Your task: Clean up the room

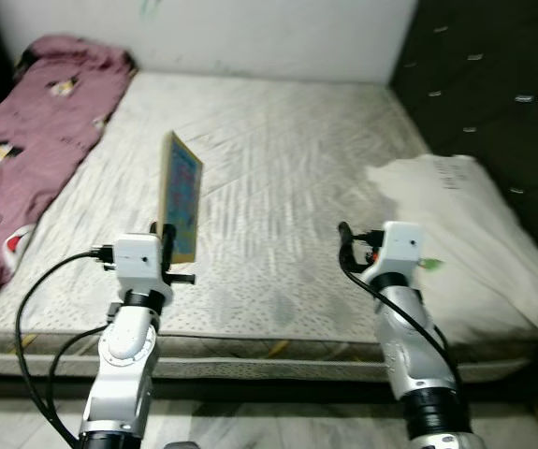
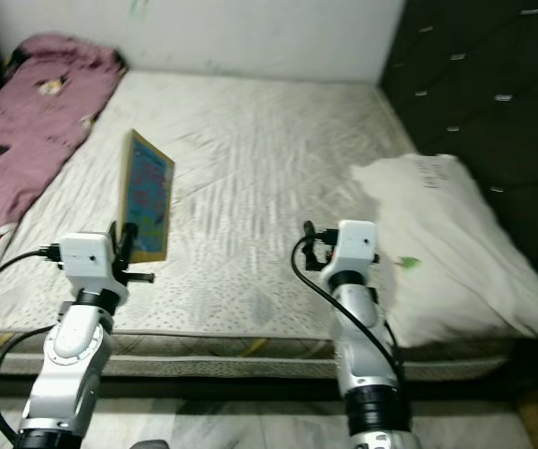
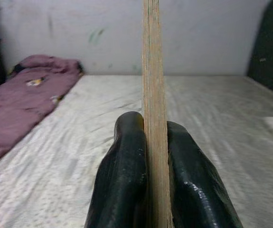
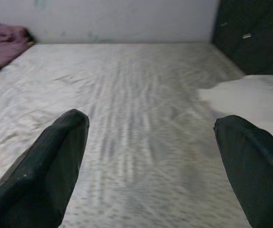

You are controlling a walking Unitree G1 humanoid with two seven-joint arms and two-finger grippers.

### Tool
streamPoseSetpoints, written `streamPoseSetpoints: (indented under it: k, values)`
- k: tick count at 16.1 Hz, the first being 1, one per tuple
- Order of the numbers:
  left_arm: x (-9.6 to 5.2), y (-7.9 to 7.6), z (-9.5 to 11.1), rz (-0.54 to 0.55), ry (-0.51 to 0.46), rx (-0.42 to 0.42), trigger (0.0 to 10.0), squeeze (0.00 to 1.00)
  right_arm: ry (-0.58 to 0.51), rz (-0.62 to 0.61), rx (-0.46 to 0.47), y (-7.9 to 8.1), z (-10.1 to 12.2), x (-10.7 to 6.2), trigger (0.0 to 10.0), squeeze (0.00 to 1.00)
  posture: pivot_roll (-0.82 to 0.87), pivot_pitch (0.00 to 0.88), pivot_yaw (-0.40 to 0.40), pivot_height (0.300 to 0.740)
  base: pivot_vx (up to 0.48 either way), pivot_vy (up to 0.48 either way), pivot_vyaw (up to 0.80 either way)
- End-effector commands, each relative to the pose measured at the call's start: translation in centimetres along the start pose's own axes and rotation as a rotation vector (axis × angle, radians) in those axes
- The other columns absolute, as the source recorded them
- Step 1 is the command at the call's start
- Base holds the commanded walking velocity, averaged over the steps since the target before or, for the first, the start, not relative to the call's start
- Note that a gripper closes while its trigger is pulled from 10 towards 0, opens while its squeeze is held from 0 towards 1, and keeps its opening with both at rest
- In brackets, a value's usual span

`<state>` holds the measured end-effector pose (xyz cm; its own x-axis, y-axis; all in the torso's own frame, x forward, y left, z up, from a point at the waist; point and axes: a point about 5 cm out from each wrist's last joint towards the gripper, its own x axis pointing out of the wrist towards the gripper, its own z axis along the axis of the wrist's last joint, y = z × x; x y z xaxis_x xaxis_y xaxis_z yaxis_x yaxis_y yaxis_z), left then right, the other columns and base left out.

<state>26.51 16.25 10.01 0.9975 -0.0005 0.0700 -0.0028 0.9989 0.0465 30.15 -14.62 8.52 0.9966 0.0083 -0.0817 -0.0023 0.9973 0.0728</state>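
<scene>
White wall [image 1: 250, 33], dark tufted headboard [image 1: 493, 84]

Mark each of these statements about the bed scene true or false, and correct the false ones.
1. The left hand is shut on the thin book, held upright on its edge above the mattress. True.
2. The right hand grips the white pillow. False: its fingers are spread open with nothing between them, over bare mattress.
3. The maroon blanket lies along the robot's left side of the bed. True.
4. The white pillow lies in the middle of the mattress. False: it lies at the robot's right, beside the dark tufted headboard.
5. The book lies flat on the blanket. False: it is in the left hand, clear of the blanket.
</scene>
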Motion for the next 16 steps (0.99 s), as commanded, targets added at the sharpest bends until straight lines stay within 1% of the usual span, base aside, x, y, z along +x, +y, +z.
streamPoseSetpoints:
  k: [1,3,4,5,7,8,9,10,11,12,13,15,16]
  values:
    - [0.5,0.1,1.0,0.006,-0.045,-0.001,10.0,0.00,-0.003,0.001,-0.002,-0.1,0.3,0.2,10.0,0.00,0.08,0.000,-0.044,0.740,0.337,0.000,0.00]
    - [0.5,0.0,0.8,0.009,-0.034,-0.007,10.0,0.00,-0.002,-0.003,-0.001,-0.2,0.3,0.1,10.0,0.00,0.08,0.000,-0.043,0.740,0.309,0.000,0.00]
    - [0.5,-0.2,0.6,0.017,-0.025,0.014,10.0,0.00,0.000,-0.005,0.001,-0.2,0.3,0.1,10.0,0.00,0.08,0.000,-0.044,0.740,0.000,0.000,0.00]
    - [0.5,-0.2,0.5,0.029,-0.023,0.054,10.0,0.00,0.000,-0.006,0.002,-0.2,0.3,0.2,10.0,0.00,0.08,0.000,-0.044,0.740,0.000,0.000,0.00]
    - [0.5,0.3,0.5,0.055,-0.018,0.065,10.0,0.00,-0.001,-0.007,0.000,-0.3,0.3,0.2,10.0,0.00,0.08,0.000,-0.044,0.740,0.000,0.000,0.00]
    - [0.5,0.4,0.6,0.049,-0.022,0.074,10.0,0.00,-0.002,-0.007,-0.001,-0.3,0.3,0.2,10.0,0.00,0.08,0.000,-0.043,0.740,0.000,0.000,0.00]
    - [0.3,0.4,0.8,-0.003,-0.045,0.084,10.0,0.00,-0.006,-0.012,-0.004,-0.4,0.4,0.3,10.0,0.00,0.09,0.000,-0.037,0.740,0.000,0.000,0.00]
    - [0.1,0.3,0.9,-0.031,-0.049,0.079,10.0,0.00,-0.007,-0.014,-0.005,-0.4,0.3,0.3,10.0,0.00,0.09,0.000,-0.031,0.740,0.000,0.000,0.00]
    - [-0.4,0.5,0.5,-0.058,-0.056,0.108,10.0,0.00,-0.010,-0.026,-0.003,-0.5,0.2,0.2,10.0,0.00,0.08,0.000,-0.016,0.740,0.000,0.000,0.00]
    - [-0.7,0.6,0.2,-0.066,-0.050,0.115,10.0,0.00,-0.011,-0.037,0.001,-0.6,0.2,0.2,10.0,0.00,0.08,0.000,-0.006,0.740,0.000,0.000,0.00]
    - [-0.8,0.9,0.1,-0.048,-0.047,0.114,10.0,0.00,-0.012,-0.047,0.005,-0.6,0.1,0.1,10.0,0.00,0.07,0.000,0.003,0.740,0.000,0.000,0.00]
    - [-0.6,1.2,0.0,-0.018,-0.041,0.109,10.0,0.00,-0.011,-0.065,0.009,-0.7,-0.3,-0.4,10.0,0.00,0.06,0.000,0.022,0.740,0.000,0.000,0.00]
    - [-0.4,0.8,-0.2,-0.019,-0.025,0.127,10.0,0.00,-0.004,-0.076,0.010,-0.8,-0.5,-0.7,10.0,0.00,0.05,0.000,0.028,0.740,0.000,0.000,-0.80]
